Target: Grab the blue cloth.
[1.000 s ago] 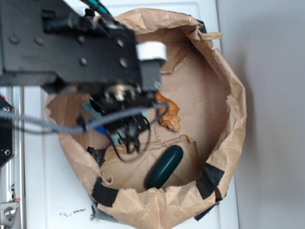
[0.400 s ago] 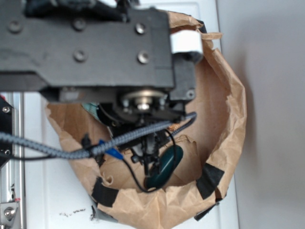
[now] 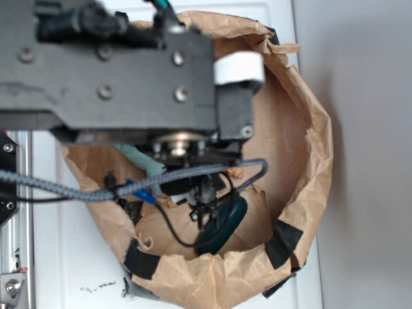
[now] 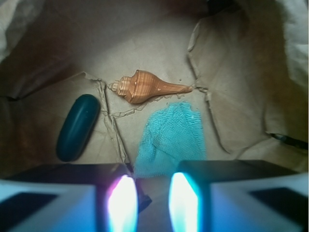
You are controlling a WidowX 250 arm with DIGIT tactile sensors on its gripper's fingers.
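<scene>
Spread apart, the black two-fingered claw (image 4: 147, 200) is hanging over the near end of the small pale teal-blue terry cloth (image 4: 171, 137), apparently lined up to pinch it. That cloth is lying on the floor of the crumpled brown paper basin (image 3: 309, 161), just short of an orange-brown spiral seashell (image 4: 145, 87); a smooth dark green oblong object (image 4: 77, 126) is resting apart.

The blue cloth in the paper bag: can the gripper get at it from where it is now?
Probably yes. The gripper is open, with the blue cloth just ahead of its fingertips and uncovered. The seashell lies past its far edge, and the dark green object lies apart.
</scene>
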